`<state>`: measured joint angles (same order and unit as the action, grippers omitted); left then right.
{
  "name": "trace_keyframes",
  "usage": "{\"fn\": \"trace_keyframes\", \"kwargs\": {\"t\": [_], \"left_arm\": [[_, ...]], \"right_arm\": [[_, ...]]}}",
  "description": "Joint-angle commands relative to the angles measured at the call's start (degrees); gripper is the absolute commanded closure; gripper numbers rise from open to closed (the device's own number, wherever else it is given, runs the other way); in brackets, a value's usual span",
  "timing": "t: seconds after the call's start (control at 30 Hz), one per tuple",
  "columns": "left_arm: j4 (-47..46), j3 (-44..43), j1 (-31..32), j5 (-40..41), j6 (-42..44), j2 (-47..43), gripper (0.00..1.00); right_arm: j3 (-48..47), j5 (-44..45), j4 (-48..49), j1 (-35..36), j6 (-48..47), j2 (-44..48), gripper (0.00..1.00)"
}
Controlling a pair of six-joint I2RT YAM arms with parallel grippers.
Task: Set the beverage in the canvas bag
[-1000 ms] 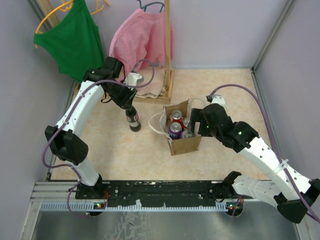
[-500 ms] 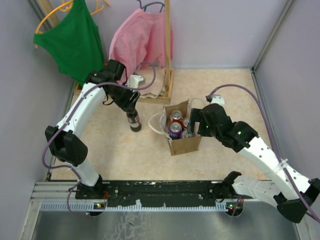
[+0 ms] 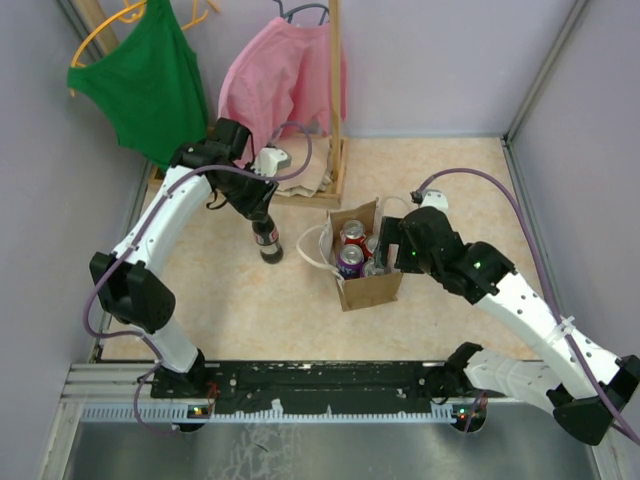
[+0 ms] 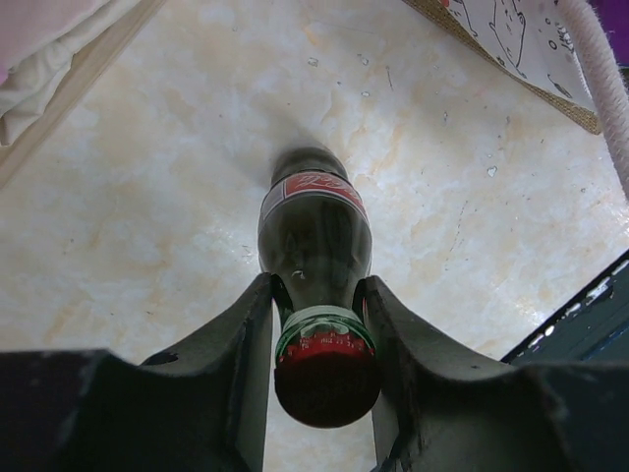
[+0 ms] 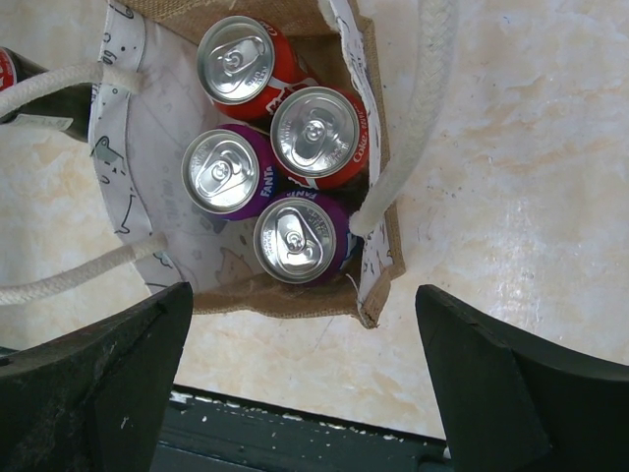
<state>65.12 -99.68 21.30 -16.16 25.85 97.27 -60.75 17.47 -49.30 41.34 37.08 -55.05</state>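
The beverage is a dark glass bottle (image 3: 267, 242) with a red label and red cap, standing upright on the pale floor left of the canvas bag (image 3: 368, 288). In the left wrist view, my left gripper (image 4: 316, 295) is shut on the neck of the bottle (image 4: 314, 231), one finger pressed on each side just under the cap. The bag (image 5: 280, 298) stands open with several cans (image 5: 314, 136) inside, its white rope handles hanging out. My right gripper (image 5: 303, 307) hangs open over the bag's near edge, holding nothing.
A wooden rack (image 3: 334, 110) with a pink garment (image 3: 282, 80) and a green top (image 3: 150, 88) stands at the back left. A pale cloth (image 3: 300, 178) lies at its foot. The dark base rail (image 3: 330, 378) runs along the near edge. Grey walls close in both sides.
My left wrist has barely moved above the bottle. The bottle, the bag and my right arm have stayed where they were.
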Motion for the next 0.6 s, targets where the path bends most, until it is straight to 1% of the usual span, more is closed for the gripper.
{"fn": "trace_keyframes", "kwargs": {"t": [0.0,0.17,0.3,0.37,0.43,0.57], "left_arm": [[0.73,-0.28,0.53,-1.86,0.26,-0.91,1.0],[2.07,-1.55,0.63,-2.18,0.63,-1.04,1.0],[2.85,-4.99,0.67,-1.94,0.5,-0.91,1.0],[3.7,-7.75,0.65,-1.66,0.5,-0.29,1.0],[5.1,-11.09,0.67,-1.77,0.56,0.84,1.0],[8.47,-19.03,0.76,-3.27,0.13,3.69,1.0]], "right_arm": [[-1.43,0.1,1.32,-0.57,-0.37,0.02,0.05],[-0.85,-0.09,1.49,-0.54,-0.14,0.45,0.05],[-0.37,-0.12,1.57,-0.56,-0.08,0.73,0.04],[-0.2,-0.21,1.78,-0.55,-0.09,0.65,0.04],[-0.17,-0.58,2.12,-0.56,-0.48,0.46,0.01],[-0.34,-0.64,2.28,-0.54,-1.15,-0.09,0.01]]}}
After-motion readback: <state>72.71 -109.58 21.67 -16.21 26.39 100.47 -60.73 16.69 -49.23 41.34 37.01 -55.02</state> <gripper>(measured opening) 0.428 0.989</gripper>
